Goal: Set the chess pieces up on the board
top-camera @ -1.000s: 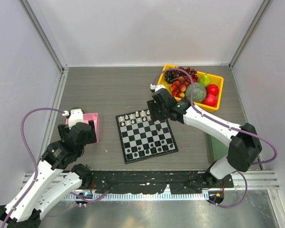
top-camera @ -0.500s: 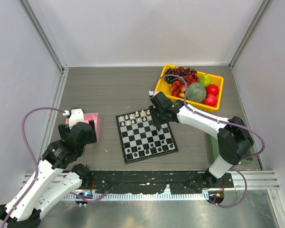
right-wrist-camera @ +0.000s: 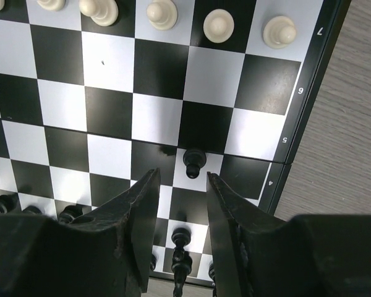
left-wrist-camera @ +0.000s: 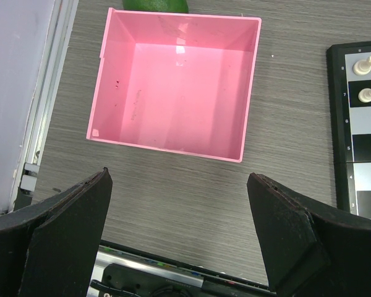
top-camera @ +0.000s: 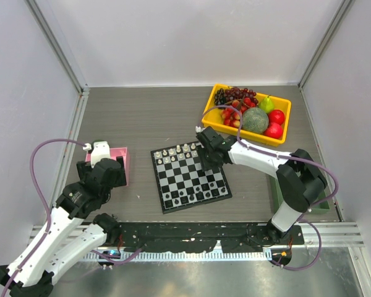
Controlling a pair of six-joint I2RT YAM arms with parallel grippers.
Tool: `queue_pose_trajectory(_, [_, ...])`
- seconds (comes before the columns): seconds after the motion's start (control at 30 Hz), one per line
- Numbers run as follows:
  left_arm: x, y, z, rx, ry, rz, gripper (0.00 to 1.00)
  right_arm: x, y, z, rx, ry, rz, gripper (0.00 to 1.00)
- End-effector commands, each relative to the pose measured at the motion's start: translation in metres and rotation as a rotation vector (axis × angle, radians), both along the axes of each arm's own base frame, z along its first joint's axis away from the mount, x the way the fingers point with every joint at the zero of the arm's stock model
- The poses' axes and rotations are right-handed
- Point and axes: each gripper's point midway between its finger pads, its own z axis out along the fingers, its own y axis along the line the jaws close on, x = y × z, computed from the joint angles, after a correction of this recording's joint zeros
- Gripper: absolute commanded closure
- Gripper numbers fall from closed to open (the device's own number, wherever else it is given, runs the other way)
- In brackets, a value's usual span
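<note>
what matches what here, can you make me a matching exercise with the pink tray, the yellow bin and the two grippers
1. pink tray
2. yellow bin
3. left gripper
4. right gripper

a. holds fruit
b. over the board, above a lone black pawn
c. empty
d. wide open, holding nothing

Pairs: 1-c, 2-a, 3-d, 4-b

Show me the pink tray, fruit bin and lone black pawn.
pink tray [left-wrist-camera: 176, 86]: left wrist view, bare floor.
yellow fruit bin [top-camera: 263, 139]: top external view, front wall.
black pawn [right-wrist-camera: 194, 159]: right wrist view, its head.
</note>
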Motion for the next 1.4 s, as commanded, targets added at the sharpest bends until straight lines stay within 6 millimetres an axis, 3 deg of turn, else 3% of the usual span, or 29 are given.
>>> queue_pose_trajectory(0.0, [0.005, -0.002, 0.009, -0.015, -0.035, 0.010, 0.01, 0.014, 0.014, 0.008, 0.032, -0.040, 0.006, 0.59])
queue_pose_trajectory(0.2, [0.005, -0.002, 0.009, -0.017, -0.036, 0.010, 0.01, 0.022, 0.016, 0.008, 0.031, -0.064, 0.000, 0.67])
queue_pose_trajectory(0.43, [0.005, -0.002, 0.009, -0.016, -0.036, 0.008, 0.01, 0.024, 0.013, 0.011, 0.015, -0.081, 0.001, 0.67])
queue_pose_trajectory(0.63, [0.005, -0.001, 0.009, -0.016, -0.035, 0.010, 0.01, 0.022, 0.012, 0.013, 0.014, -0.080, -0.003, 0.84])
queue_pose_trajectory(0.73, [0.006, -0.002, 0.009, -0.016, -0.036, 0.010, 0.01, 0.020, 0.011, 0.021, 0.027, -0.087, -0.002, 0.87])
queue_pose_trajectory(0.97, [0.005, -0.001, 0.009, -0.015, -0.034, 0.010, 0.01, 0.005, -0.012, 0.036, 0.017, -0.117, -0.027, 0.89])
queue_pose_trajectory(1.23, [0.005, -0.003, 0.008, -0.017, -0.030, 0.005, 0.01, -0.030, -0.037, 0.019, 0.028, -0.065, -0.066, 0.89])
queue_pose_trajectory(1.37, [0.006, -0.003, 0.008, -0.018, -0.030, 0.004, 0.01, -0.038, -0.038, 0.016, 0.045, -0.047, -0.066, 0.89])
